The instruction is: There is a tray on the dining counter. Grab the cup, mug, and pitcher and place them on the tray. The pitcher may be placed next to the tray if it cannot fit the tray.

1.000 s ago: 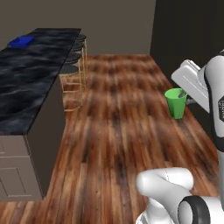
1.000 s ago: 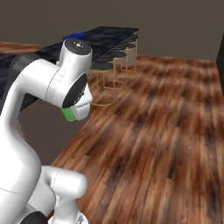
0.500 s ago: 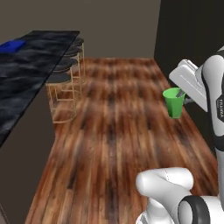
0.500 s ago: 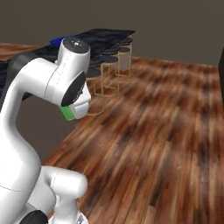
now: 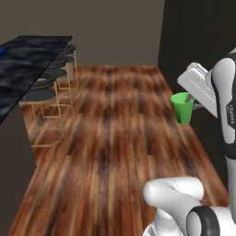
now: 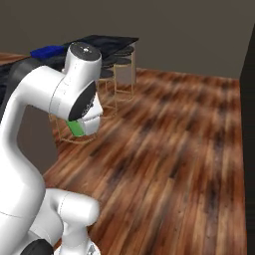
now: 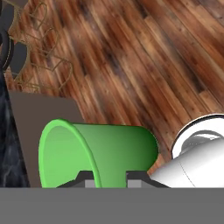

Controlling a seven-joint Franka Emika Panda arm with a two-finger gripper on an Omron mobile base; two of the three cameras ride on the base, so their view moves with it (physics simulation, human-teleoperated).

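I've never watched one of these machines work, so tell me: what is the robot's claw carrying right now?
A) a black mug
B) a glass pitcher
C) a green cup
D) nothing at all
C: the gripper is shut on the rim of the green cup, which also hangs at the hand above the wooden floor in the left base view.

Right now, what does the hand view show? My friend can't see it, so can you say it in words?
A bright green cup lies sideways across the picture, its open mouth toward the left, with the wall clamped between the two dark fingers at the bottom. Behind it is the brown wooden floor, with gold-legged stools and the black counter's edge on the left.
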